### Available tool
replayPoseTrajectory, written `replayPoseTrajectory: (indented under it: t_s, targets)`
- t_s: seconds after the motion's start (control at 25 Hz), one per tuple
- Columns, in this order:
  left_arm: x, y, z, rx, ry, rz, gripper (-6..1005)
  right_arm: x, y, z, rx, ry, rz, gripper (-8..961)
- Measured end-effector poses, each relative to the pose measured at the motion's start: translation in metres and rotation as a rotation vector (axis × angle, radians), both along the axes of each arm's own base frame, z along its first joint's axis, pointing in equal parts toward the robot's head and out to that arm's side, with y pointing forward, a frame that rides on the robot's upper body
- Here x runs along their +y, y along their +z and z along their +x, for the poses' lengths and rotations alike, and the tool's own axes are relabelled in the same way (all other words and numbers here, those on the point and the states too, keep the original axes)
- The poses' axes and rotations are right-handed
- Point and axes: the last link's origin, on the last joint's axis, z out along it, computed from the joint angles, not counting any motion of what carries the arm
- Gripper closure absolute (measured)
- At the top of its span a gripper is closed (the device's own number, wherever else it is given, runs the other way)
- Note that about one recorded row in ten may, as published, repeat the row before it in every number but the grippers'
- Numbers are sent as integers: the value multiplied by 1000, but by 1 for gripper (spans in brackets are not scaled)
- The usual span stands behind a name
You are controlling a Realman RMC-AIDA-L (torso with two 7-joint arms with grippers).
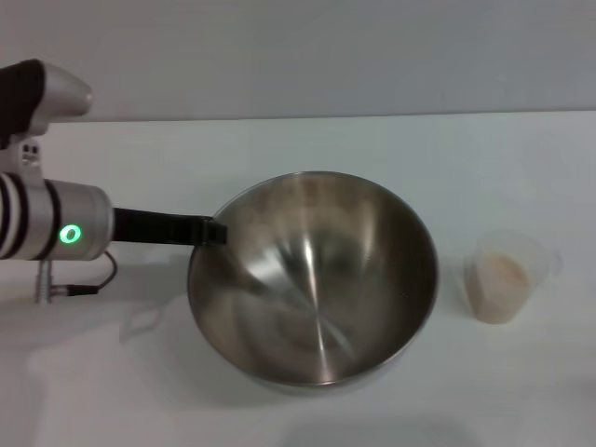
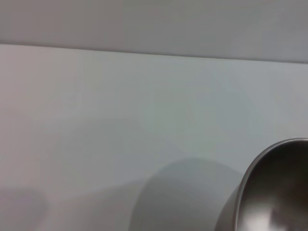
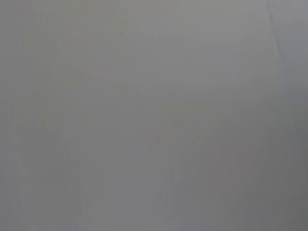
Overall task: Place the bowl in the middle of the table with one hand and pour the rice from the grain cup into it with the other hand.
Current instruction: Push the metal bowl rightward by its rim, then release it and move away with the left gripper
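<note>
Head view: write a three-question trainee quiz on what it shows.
1. True or false: the large round stainless-steel mixing bowl already holds the off-white rice.
2. Which arm's gripper reaches the bowl's rim? A) left B) right
3. Fill in: the small clear plastic grain cup stands on the plain white table to the bowl's ____ side.

Key:
1. False; the bowl is empty, the rice is in the cup.
2. A; the left gripper meets the rim, though its grip is unclear.
3. Right, apart from the bowl.
</note>
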Motion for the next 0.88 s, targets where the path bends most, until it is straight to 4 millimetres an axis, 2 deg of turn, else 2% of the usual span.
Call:
replayPoseTrajectory:
  t_s: [0.32,0.88]
  targets:
    - [4,-11,11,15,-35,2,922,1,0,0,-1,-2,-3,110]
    - [3,-30,12,84,-85,-11,906,1,0,1,-3,-1,-4,111]
